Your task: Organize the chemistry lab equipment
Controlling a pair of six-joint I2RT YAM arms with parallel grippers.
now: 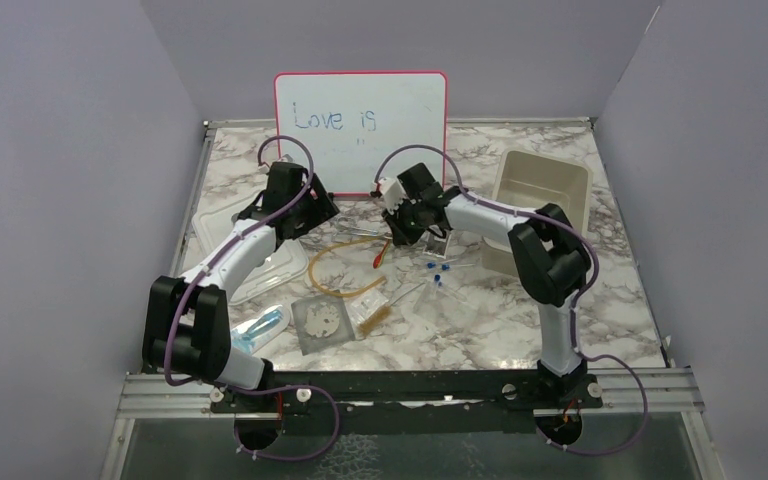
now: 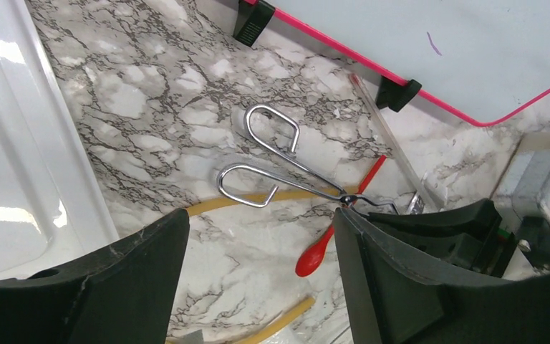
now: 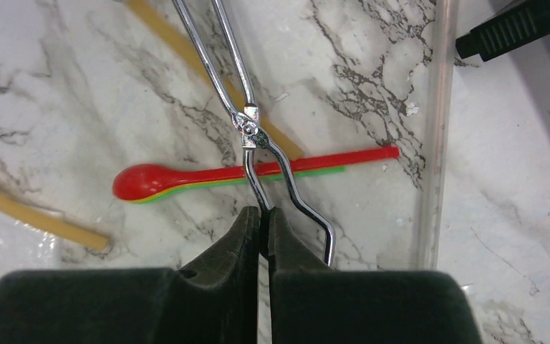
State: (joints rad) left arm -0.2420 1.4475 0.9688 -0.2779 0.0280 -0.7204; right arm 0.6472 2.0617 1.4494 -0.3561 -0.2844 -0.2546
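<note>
- Right gripper (image 3: 263, 213) is pinched together on one tip arm of the single metal tongs (image 3: 247, 129), far-centre on the counter (image 3: 79, 86).
- Left gripper (image 2: 260, 222) is spread apart above the tongs' two loop handles.
- One red spoon (image 3: 186, 178) lies under the tongs, beside one amber tubing (image 3: 36, 215).
- Three blue-capped pieces (image 1: 437, 282) sit nearer, to the right.

Shiny metal tongs (image 3: 249, 130), glossy red plastic spoon (image 3: 140, 183), smooth marble-look tabletop (image 3: 64, 100)
</note>
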